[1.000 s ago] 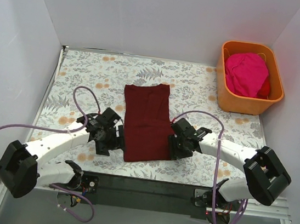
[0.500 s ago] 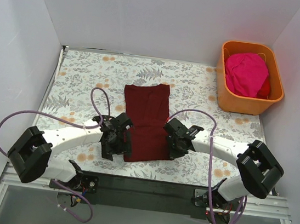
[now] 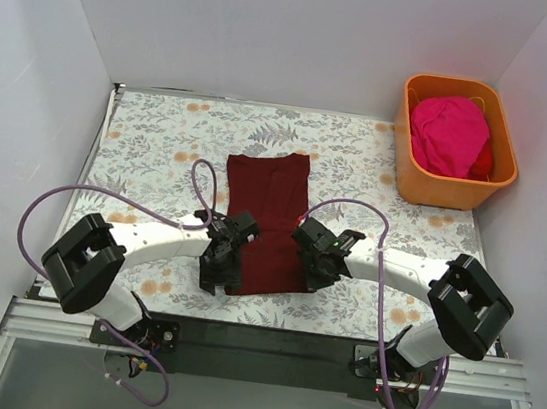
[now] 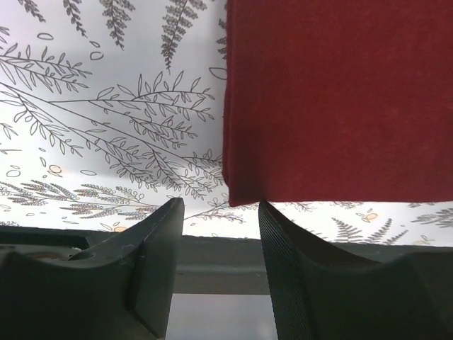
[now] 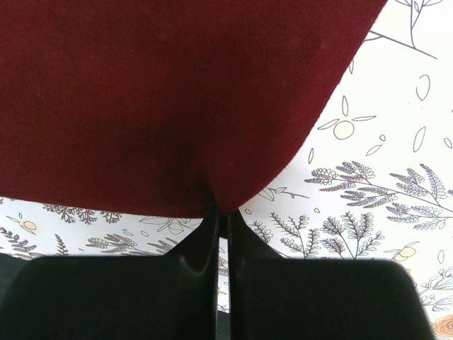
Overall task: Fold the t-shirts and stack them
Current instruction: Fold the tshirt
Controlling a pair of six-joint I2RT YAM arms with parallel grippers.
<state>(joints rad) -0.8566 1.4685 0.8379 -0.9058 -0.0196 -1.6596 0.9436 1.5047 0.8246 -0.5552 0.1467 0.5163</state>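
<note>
Both arms have closed inward: right pincer (image 5: 221, 216) clenched on the maroon t-shirt (image 3: 265, 222) hem, left pincer (image 4: 218, 212) released at its corner.

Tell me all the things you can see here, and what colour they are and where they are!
maroon t-shirt: one, dark red, folded into a long strip in the middle of the table.
pink t-shirt: one, bright magenta, bunched up inside the tub.
tub: one, orange, far right corner of the table.
tablecloth: one, white with grey leaves and orange flowers, covering the table.
left gripper: black, open, at the maroon shirt's near left corner.
right gripper: black, shut on the maroon shirt's near right edge.
</note>
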